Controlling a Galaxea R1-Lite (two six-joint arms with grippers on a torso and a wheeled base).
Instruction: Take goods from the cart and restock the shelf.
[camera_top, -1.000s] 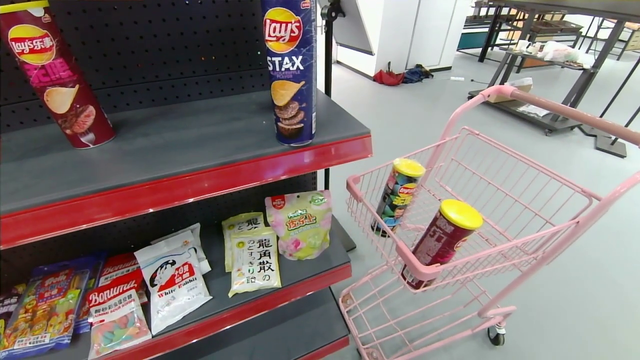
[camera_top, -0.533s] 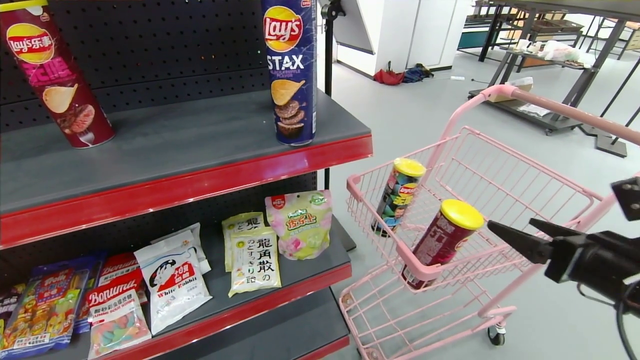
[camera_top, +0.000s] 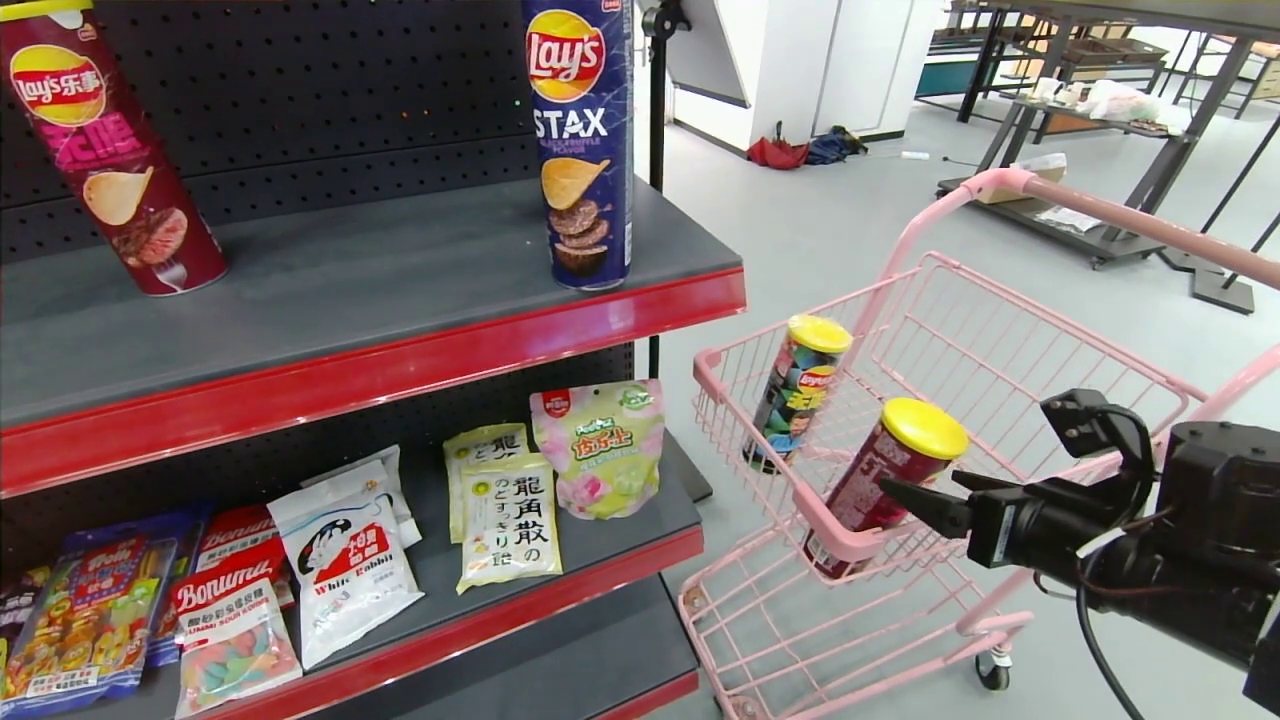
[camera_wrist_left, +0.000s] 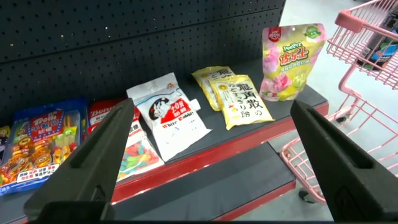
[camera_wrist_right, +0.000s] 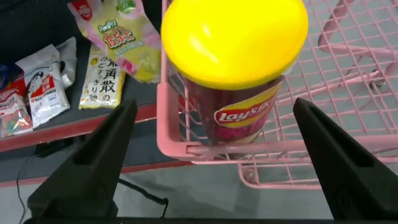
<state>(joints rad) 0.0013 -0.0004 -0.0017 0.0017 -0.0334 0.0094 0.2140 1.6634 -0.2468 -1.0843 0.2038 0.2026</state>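
Note:
In the head view a pink cart (camera_top: 1035, 345) stands to the right of the shelf (camera_top: 380, 300). It holds a dark red chips can with a yellow lid (camera_top: 875, 485) and a multicoloured can with a yellow lid (camera_top: 800, 385), both leaning. My right gripper (camera_top: 918, 481) is open, its fingertips just right of the red can, outside the cart's wire. In the right wrist view the red can (camera_wrist_right: 233, 56) sits between the spread fingers of my right gripper (camera_wrist_right: 214, 104). My left gripper (camera_wrist_left: 211, 104) is open and faces the lower shelf's snack bags.
A blue chips can (camera_top: 582, 150) and a magenta can (camera_top: 115, 160) stand on the upper shelf board, with free room between them. Candy bags (camera_top: 510, 515) lie on the lower board. The cart handle (camera_top: 1130, 225) rises behind. Tables stand on the far floor.
My right arm has come in from the right edge and moved left, bringing its open fingers up to the red can. The cans and the cart have not moved.

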